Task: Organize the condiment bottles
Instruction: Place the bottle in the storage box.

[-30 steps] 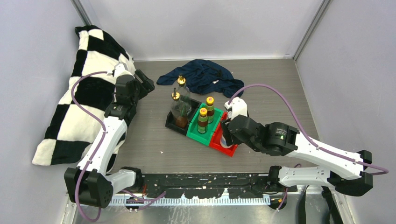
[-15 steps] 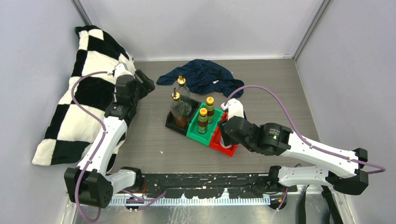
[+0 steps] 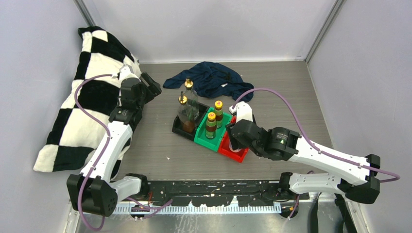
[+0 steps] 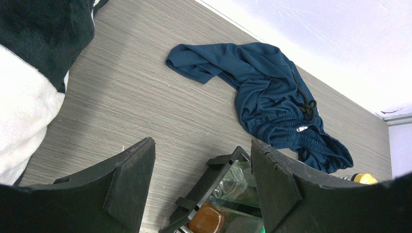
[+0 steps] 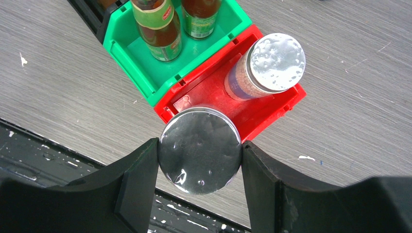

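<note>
My right gripper [image 5: 200, 155] is shut on a silver-capped jar [image 5: 200, 150], held upright at the near end of the red bin [image 5: 272, 109]. The second silver-capped jar [image 5: 272, 63] stands at that bin's far end. Two dark yellow-capped bottles [image 3: 211, 124] [image 3: 218, 112] stand in the green bin [image 3: 204, 139]. Two clear glass bottles with gold tops [image 3: 183, 114] [image 3: 188, 96] stand in the black bin [image 3: 179, 130]. In the top view the right gripper [image 3: 234, 141] covers the held jar. My left gripper [image 3: 154, 90] is open and empty, raised left of the bins; its wrist view [image 4: 201, 179] looks over the black bin's corner [image 4: 214, 179].
A dark blue cloth [image 3: 211, 80] lies crumpled behind the bins. A black-and-white checked pillow [image 3: 85, 102] lies along the left wall beside the left arm. Walls enclose the table on three sides. A black rail [image 3: 214, 187] runs along the near edge.
My right gripper has shifted slightly left and forward with the jar, over the red bin's near end. The left arm has not moved.
</note>
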